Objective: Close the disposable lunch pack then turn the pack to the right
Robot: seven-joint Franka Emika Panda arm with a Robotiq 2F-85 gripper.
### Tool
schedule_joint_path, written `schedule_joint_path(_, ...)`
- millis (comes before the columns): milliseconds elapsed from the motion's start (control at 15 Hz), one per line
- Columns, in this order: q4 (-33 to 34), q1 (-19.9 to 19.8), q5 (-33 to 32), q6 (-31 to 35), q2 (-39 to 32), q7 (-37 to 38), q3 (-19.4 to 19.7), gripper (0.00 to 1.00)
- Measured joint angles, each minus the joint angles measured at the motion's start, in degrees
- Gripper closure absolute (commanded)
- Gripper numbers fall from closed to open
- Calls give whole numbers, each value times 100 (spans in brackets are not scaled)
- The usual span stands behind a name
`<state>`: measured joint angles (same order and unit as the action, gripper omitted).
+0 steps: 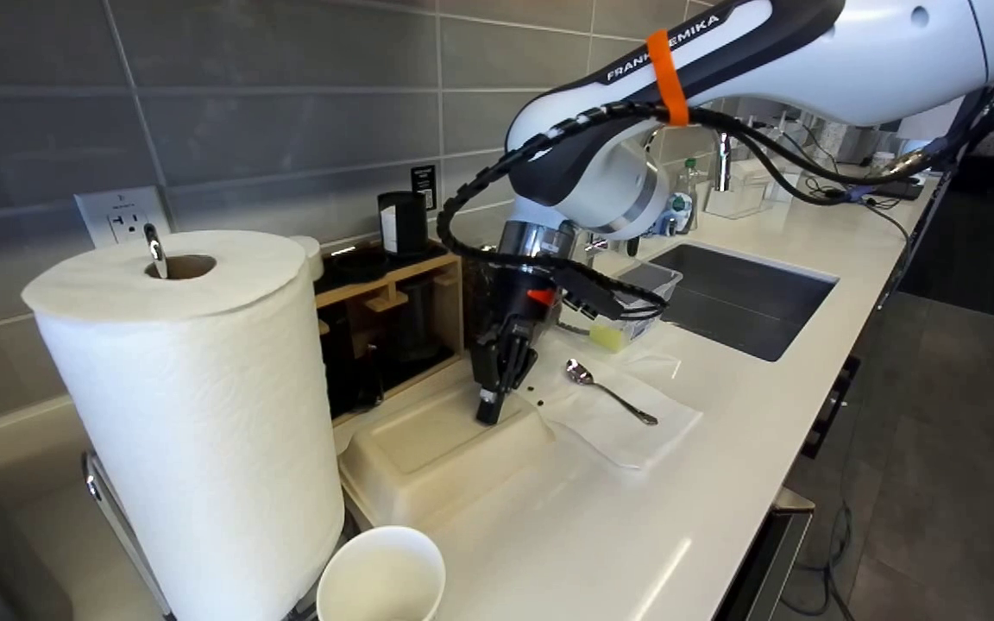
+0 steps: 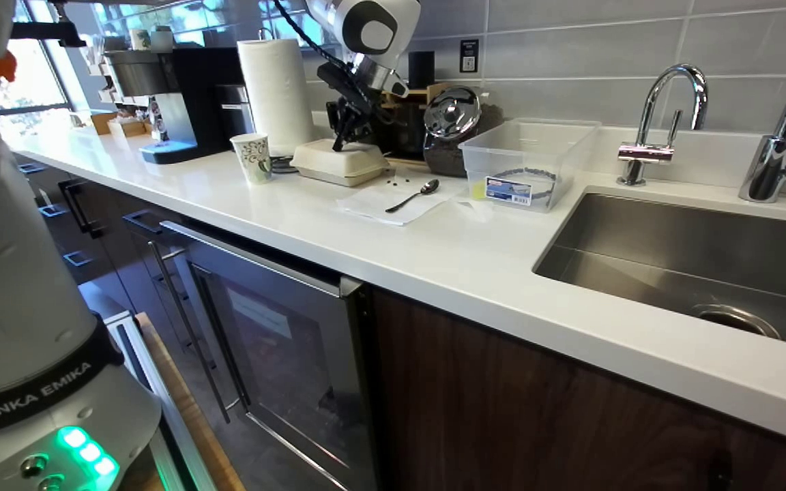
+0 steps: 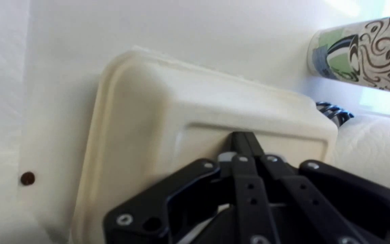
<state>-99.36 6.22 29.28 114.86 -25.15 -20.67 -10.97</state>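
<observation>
The white foam lunch pack (image 1: 454, 470) lies shut on the counter with its lid down; it also shows in an exterior view (image 2: 338, 164) and in the wrist view (image 3: 208, 112). Its inside is hidden. My gripper (image 1: 490, 410) points down at the top of the lid, and its fingertips appear to touch the lid's recessed panel. In the wrist view the gripper's fingertips (image 3: 244, 137) are pressed together with nothing between them. The gripper also shows over the pack in an exterior view (image 2: 338, 144).
A paper-towel roll (image 1: 195, 414) and a paper cup (image 1: 380, 578) stand close to the pack. A wooden shelf (image 1: 411, 319) is behind it. A spoon (image 1: 609, 392) on a napkin (image 1: 635, 431), a see-through tub (image 2: 529, 164) and the sink (image 2: 693, 266) lie on the other side.
</observation>
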Motion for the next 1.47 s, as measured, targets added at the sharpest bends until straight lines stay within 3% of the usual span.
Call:
schedule_joint_path(400, -354, -115, 72, -736, 230, -8, -57, 100)
schedule_joint_path(733, -867, -147, 844, -751, 592, -92, -167, 100)
schedule_joint_path(933, -1122, -144, 997, -672, 884, -70, -117, 100)
schedule_joint_path(1267, -1234, -143, 21, -205, 1491, 352, 227, 100)
schedule_joint_path(1467, -1153, -119, -531, 419, 1637, 719, 261, 100)
